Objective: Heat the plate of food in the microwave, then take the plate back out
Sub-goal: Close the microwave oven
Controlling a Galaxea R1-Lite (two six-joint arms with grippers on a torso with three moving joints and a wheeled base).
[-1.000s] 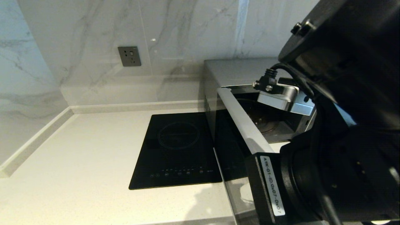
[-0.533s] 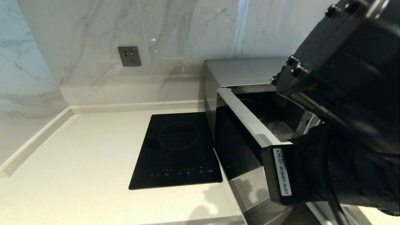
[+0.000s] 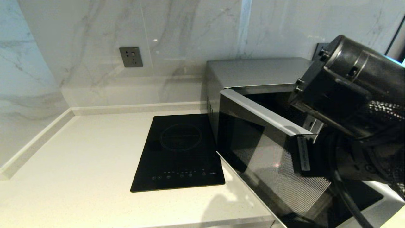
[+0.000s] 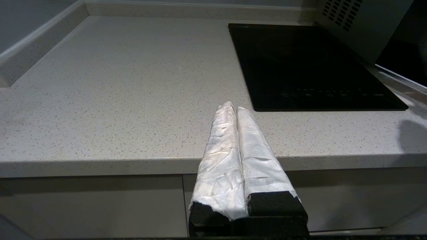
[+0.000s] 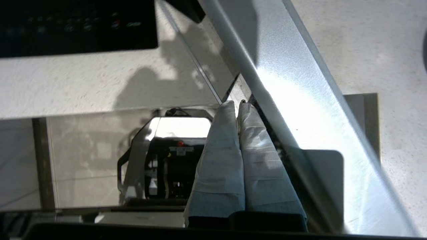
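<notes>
The silver microwave point(image 3: 253, 71) stands at the back right of the counter, its dark glass door point(image 3: 269, 148) partly open and angled out towards me. My right arm point(image 3: 345, 95) reaches across the door's free edge and hides most of the cavity. In the right wrist view my right gripper point(image 5: 235, 104) is shut with nothing in it, its wrapped fingertips lying against the door's silver band point(image 5: 300, 100). The plate of food is hidden in every view. My left gripper point(image 4: 233, 106) is shut and empty, hovering over the counter's front edge, left of the hob.
A flat black induction hob point(image 3: 180, 152) is set into the pale counter point(image 3: 79, 158) just left of the microwave. A grey wall socket point(image 3: 130, 57) sits on the marble backsplash. The hob point(image 4: 310, 63) and the microwave's vented side point(image 4: 353, 23) show in the left wrist view.
The microwave door has swung from standing straight out to about half shut, its glass face now turned towards me. My right arm has moved back and right with the door's edge.
</notes>
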